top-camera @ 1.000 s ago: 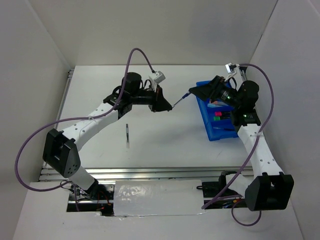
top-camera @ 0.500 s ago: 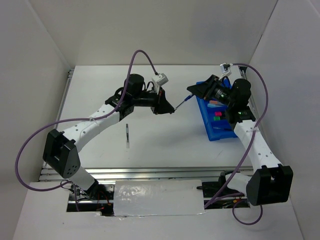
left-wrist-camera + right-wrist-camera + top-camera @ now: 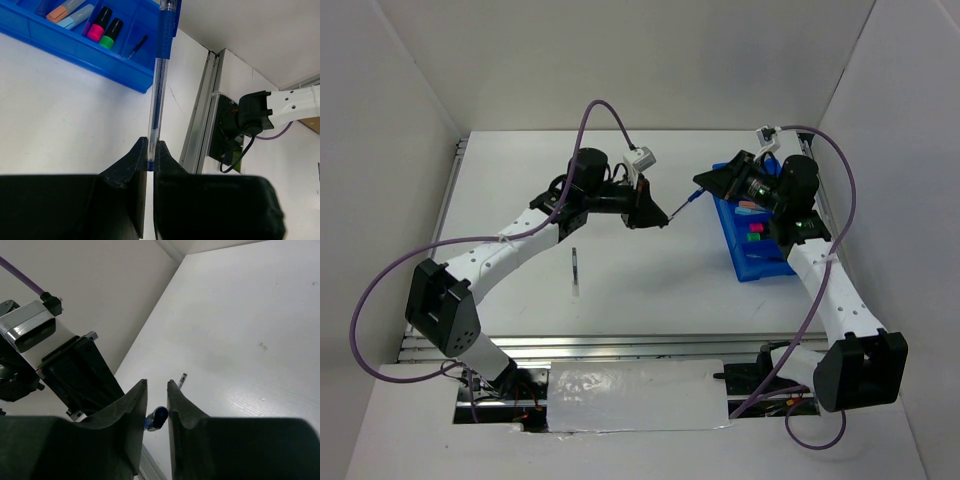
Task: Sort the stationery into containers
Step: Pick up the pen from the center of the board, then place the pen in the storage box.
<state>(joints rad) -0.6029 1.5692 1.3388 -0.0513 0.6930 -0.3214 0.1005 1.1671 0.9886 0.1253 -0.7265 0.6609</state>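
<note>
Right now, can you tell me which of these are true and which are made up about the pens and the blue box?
1. The left arm has its jaws shut on a blue pen. True.
2. The blue tray has nothing in it. False: highlighters already lie inside.
3. A slim grey pen lies on the table, outside the tray. True.
4. The right arm keeps its jaws far from the blue pen. False: the pen's end sits between them.
5. The pink-capped highlighter and the green-capped highlighter are in different compartments. False: they lie side by side in the same one.
</note>
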